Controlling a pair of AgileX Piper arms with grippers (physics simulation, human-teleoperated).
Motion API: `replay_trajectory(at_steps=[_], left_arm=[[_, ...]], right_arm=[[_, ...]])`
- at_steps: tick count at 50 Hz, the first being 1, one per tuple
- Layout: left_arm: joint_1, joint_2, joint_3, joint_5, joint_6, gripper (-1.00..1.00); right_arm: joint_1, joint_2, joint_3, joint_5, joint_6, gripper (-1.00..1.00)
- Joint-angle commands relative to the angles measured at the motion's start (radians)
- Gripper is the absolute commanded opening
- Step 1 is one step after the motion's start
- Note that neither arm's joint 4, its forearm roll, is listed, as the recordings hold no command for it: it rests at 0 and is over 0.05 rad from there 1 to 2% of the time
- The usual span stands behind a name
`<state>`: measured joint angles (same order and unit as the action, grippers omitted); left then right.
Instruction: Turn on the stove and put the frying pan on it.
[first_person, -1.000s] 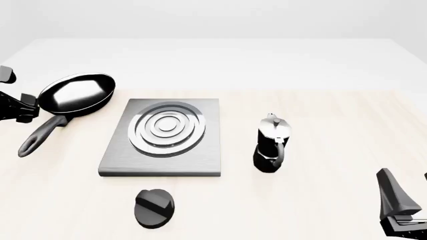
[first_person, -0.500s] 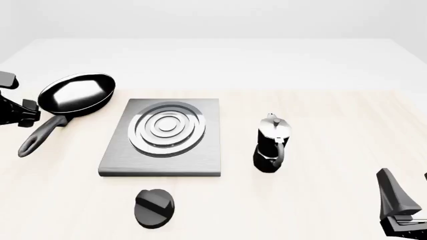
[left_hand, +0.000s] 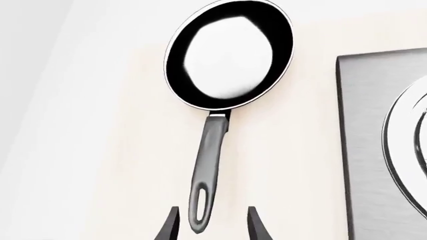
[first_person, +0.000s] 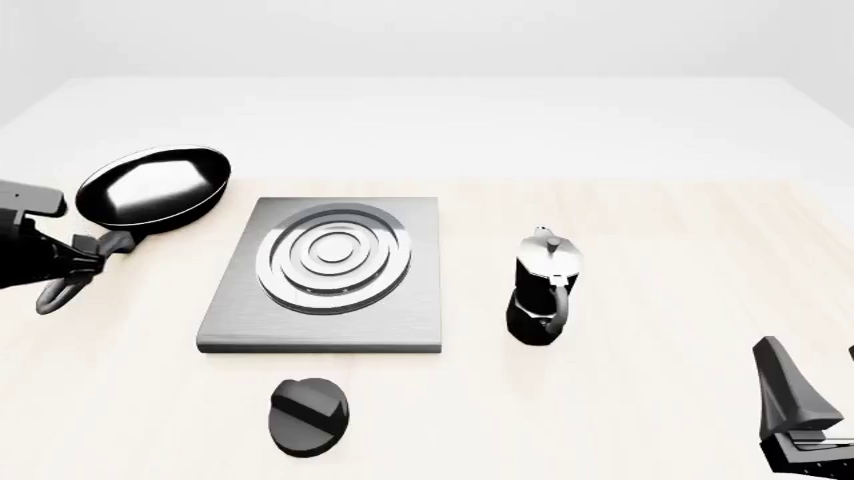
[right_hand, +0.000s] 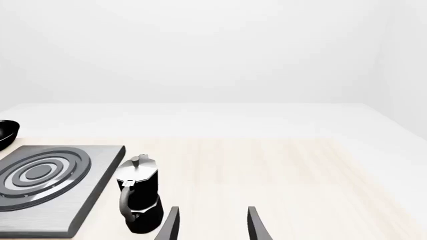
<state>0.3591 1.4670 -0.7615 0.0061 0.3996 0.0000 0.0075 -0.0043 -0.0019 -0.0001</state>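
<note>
table (first_person: 641, 150): pale wood, carrying everything; its far edge runs into a white backdrop.
stove (first_person: 324, 275): grey slab with ringed burner, left of the table's centre, nothing on it.
frying pan (first_person: 152, 187): toward the table's far-left corner, just beside the slab; its long handle (first_person: 67, 275) runs back toward the near-left edge.
moka pot (first_person: 545, 288): upright, right of the slab, apart from it.
knob (first_person: 307, 416): near edge, just in front of the slab, untouched.
left gripper (left_hand: 212, 225): jaws spread, empty, straddling the handle's free end; the handle's long axis lines up with the reach, so closing should catch it.
right gripper (right_hand: 212, 225): jaws parted, empty, near-right corner, well apart from the knob.
nearer arm: left, for the pan.
hard to tell: whether the left jaws are level with the handle or above it; the front view hides the handle's middle behind that arm.
</note>
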Motion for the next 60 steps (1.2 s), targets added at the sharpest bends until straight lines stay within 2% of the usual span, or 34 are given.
replay_trajectory(at_steps=[1,60], left_arm=[[0.006,0.069,0.009,-0.07,0.001,1.0],[0.058,0.17,-0.054,-0.08,0.012,1.0]], right_arm=[[0.0,0.0,0.0,0.0,0.0,1.0],[0.0,0.0,0.0,0.0,0.0,1.0]])
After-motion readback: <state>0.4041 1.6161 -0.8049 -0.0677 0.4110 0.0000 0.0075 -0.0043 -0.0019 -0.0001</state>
